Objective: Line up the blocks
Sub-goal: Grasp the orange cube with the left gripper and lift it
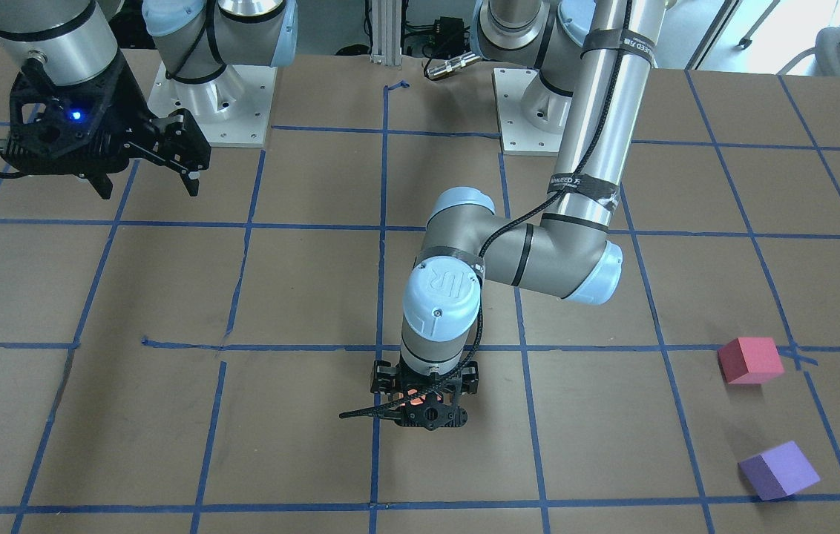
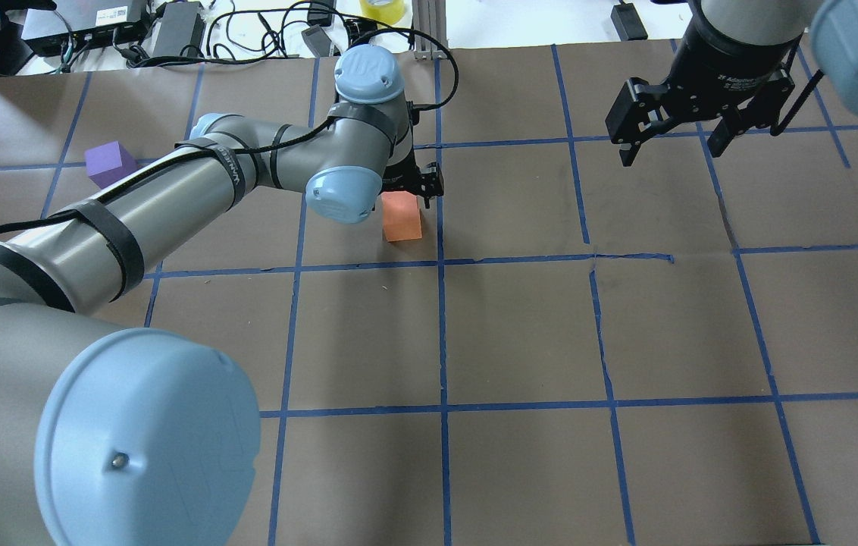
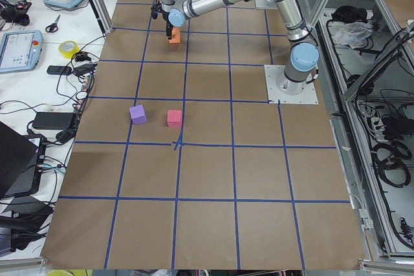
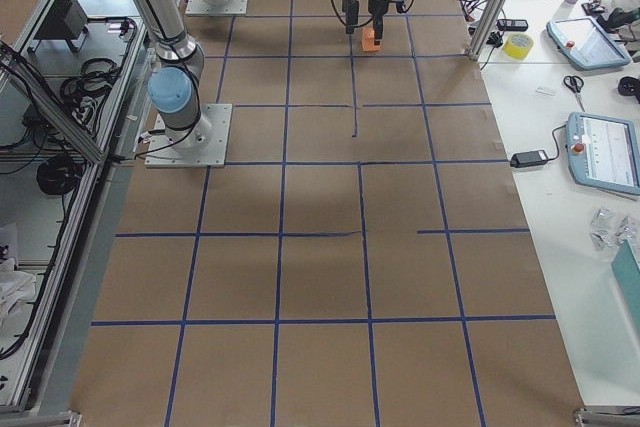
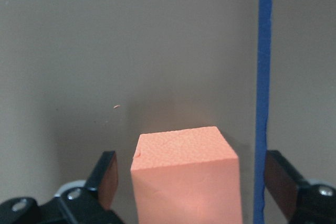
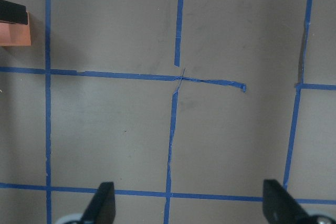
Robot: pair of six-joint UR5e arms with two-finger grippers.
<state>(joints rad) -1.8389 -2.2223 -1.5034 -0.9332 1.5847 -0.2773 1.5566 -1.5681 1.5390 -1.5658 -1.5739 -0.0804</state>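
My left gripper [image 5: 190,156] stands open astride the small orange foam cube [image 5: 186,182]. In the left wrist view a black finger [image 5: 107,179] shows on each side of the cube, with a strip of bare surface between pad and foam on both sides, so I am not touching it. The bottom edge of that view cuts off the cube's lower part and most of my fingers.

The cube sits on the brown paper-covered table [image 2: 520,326], just beside a blue tape line [image 5: 262,77], out toward the operators' side of the middle. From across the table my own left wrist [image 1: 438,297] covers nearly all of it, and only a sliver of orange shows beneath.

My right gripper [image 2: 670,152] hangs above the table well off to my right, its jaws spread wide over bare paper. Its wrist view shows only its fingertips at the bottom edge. At the upper left edge of that view is a cut-off corner of the orange cube, with something black above it.

The small pinkish-red foam cube [image 1: 750,360] and the small purple foam cube [image 1: 780,469] lie near each other but apart, far out on my left and well away from the orange one. Overhead, my left arm [image 2: 171,182] hides the pinkish-red cube completely, and the purple one shows just beyond the arm.
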